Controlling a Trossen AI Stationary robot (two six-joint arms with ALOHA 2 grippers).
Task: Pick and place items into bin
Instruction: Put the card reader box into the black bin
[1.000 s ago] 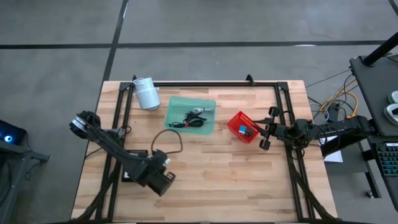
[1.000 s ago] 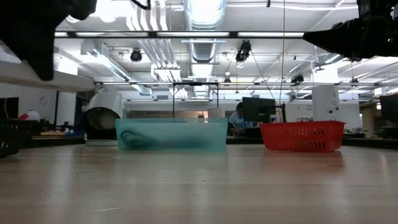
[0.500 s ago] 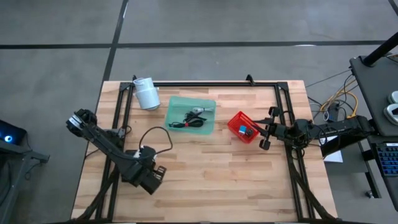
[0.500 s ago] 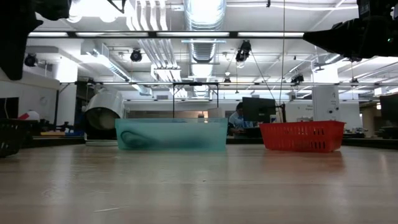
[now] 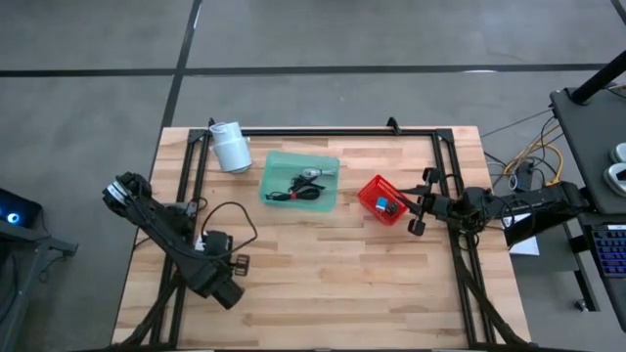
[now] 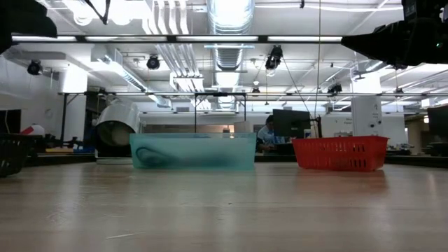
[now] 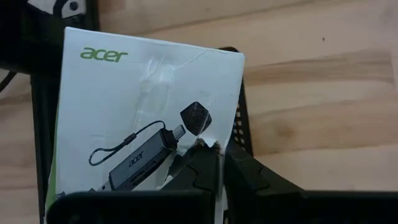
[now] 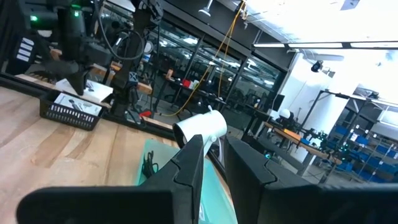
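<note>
Wooden tabletop [image 5: 323, 264] seen from above. At its left edge, the left tool [image 7: 217, 165] is clenched on a white printed packet [image 7: 137, 118]. The right tool [image 5: 419, 203] is held narrowly parted, empty, beside the red basket [image 5: 375, 190]. Black cables [image 5: 298, 191] lie in the green bin [image 5: 272, 166].

White roll [image 8: 202, 129] past fingers [image 8: 186, 171] — green bin [image 8: 214, 186] below.

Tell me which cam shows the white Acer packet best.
Left wrist view: the white packet fills the frame, logo and printed adapter drawing readable, held in the shut left gripper above a black basket. The right wrist view shows it small and far off. In the high view the arm hides it; the low view doesn't show it.
</note>
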